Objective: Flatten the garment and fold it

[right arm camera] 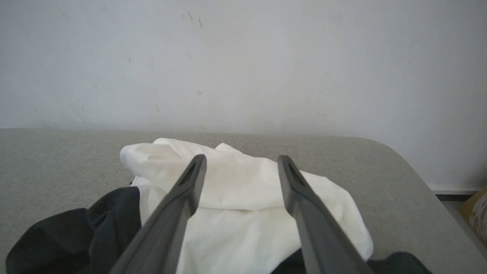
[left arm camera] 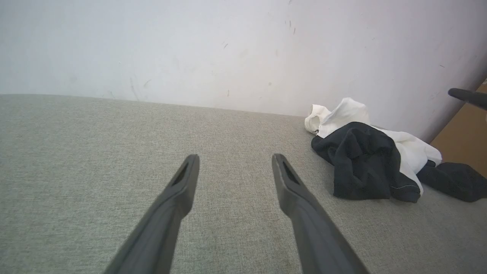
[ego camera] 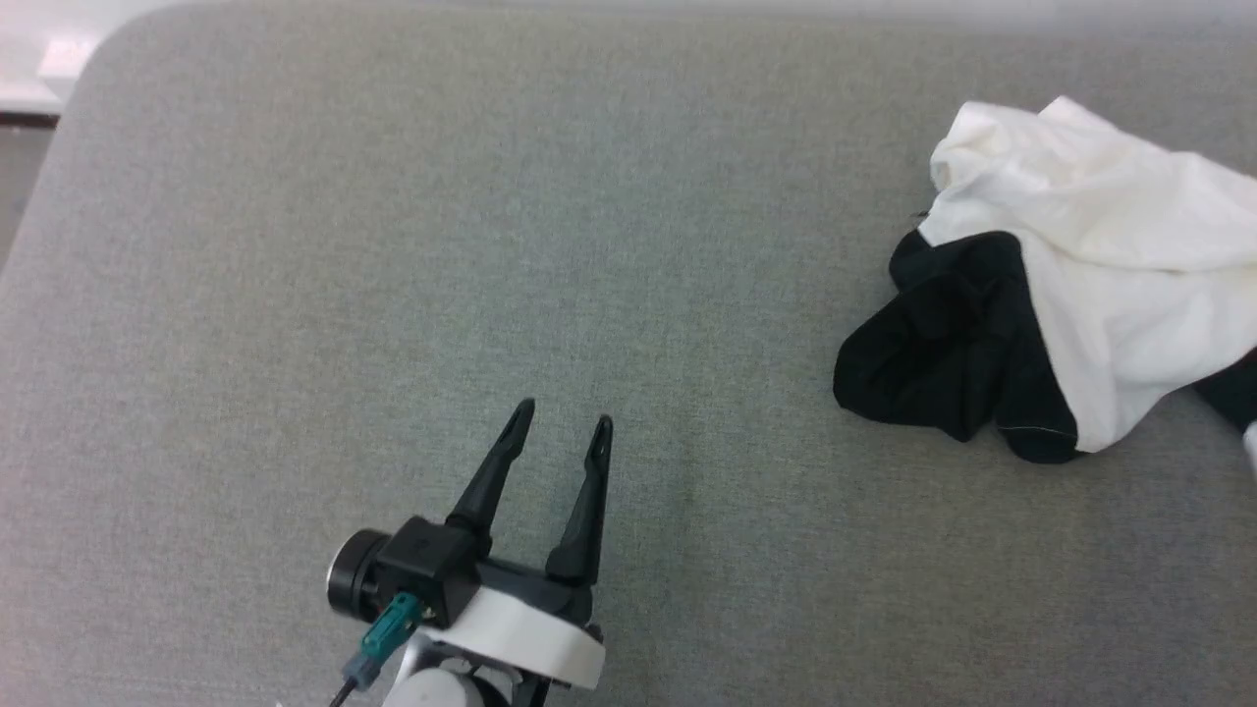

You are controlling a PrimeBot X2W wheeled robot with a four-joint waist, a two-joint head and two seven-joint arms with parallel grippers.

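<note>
Clearly the flattening has not begun: the garment (ego camera: 1110,285) lies in a crumpled heap at the right-hand side of the grey table (ego camera: 393,245), toward the wall (right arm camera: 243,57). One black sleeve (ego camera: 943,344) is bunched on the side facing the table's middle, and the white body (right arm camera: 243,213) is piled partly over it. The right gripper (right arm camera: 241,157) is held level short of that white cloth, pointing toward it, with its fingers spread wide and nothing between them; the tips do not touch the fabric. The left gripper (ego camera: 565,412) is likewise spread and empty, over bare table well apart from the heap.

To do this step well, I judge the heap should first be drawn toward the open middle of the table, where both arms can reach it (out at the side only one looks well placed). Pinch a single layer at a recognisable edge, a hem or a shoulder seam rather than a thick bunch, since soft cotton gathers and a deep bite would lift several folds at once. The left gripper could take the black sleeve while the right takes the white body, then both pull apart low and slowly so the cloth spreads instead of twisting
</note>
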